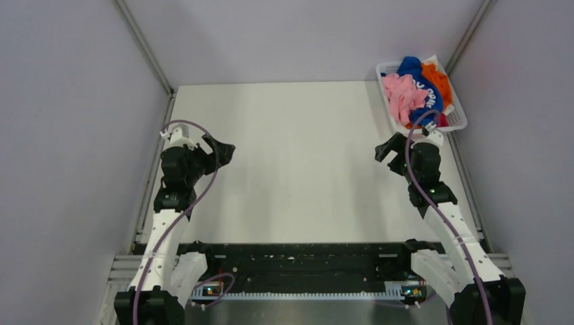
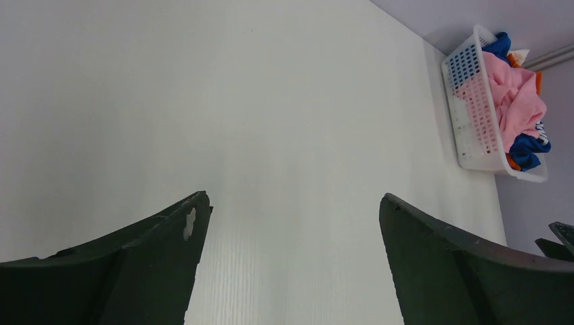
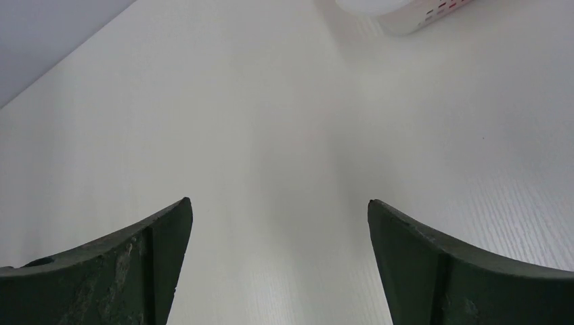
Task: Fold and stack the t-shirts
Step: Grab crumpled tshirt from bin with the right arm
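The t-shirts lie crumpled together in a white slatted basket (image 1: pixel 457 115) at the table's far right corner: a light pink one (image 1: pixel 401 96), a royal blue one with white lettering (image 1: pixel 428 91) and an orange one (image 1: pixel 438 78). The pile also shows in the left wrist view, pink (image 2: pixel 516 101) above blue (image 2: pixel 529 147). My left gripper (image 1: pixel 222 150) is open and empty over the table's left side. My right gripper (image 1: pixel 387 149) is open and empty just in front of the basket. Both wrist views show jaws wide apart over bare table.
The white table (image 1: pixel 304 156) is walled by grey panels on the left, back and right. A metal rail (image 1: pixel 145 189) runs along its left edge. The basket's bottom edge (image 3: pixel 413 17) shows at the top of the right wrist view.
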Action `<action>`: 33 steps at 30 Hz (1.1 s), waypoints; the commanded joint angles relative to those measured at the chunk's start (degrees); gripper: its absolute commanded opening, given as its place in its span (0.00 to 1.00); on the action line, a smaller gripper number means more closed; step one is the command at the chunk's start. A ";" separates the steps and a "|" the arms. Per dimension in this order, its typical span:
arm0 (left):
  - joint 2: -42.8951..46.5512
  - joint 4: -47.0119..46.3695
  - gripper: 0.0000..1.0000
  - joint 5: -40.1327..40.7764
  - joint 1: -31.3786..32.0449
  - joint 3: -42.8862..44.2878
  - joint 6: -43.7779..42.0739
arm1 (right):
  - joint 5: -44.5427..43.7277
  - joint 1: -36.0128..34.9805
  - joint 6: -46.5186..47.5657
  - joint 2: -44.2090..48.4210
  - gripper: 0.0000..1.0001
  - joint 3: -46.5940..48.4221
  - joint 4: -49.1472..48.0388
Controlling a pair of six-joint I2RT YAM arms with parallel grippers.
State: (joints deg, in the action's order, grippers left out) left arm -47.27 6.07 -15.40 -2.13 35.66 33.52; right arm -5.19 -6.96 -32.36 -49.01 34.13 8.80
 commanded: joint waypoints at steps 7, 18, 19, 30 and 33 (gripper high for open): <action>-1.29 -2.82 0.99 0.12 0.08 1.08 -0.73 | -2.00 -0.25 2.96 -4.65 0.99 9.45 1.30; -2.67 -2.45 0.99 1.75 0.02 1.83 -1.88 | -5.18 6.52 7.89 -25.66 0.99 32.80 8.03; -2.91 -2.87 0.99 1.28 0.03 1.93 -1.88 | -4.43 7.55 8.60 -28.47 0.99 35.49 8.67; -7.75 -5.58 0.99 -0.09 0.06 3.40 -1.37 | 6.43 11.86 13.79 -61.15 0.80 67.82 17.46; -9.39 -5.57 0.99 0.12 0.06 3.84 -1.12 | 7.69 11.88 12.75 -65.61 0.69 71.48 17.77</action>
State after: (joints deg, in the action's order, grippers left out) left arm -55.22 3.79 -15.18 -2.13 36.67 32.82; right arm -2.04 5.02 -20.12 -111.28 99.24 23.66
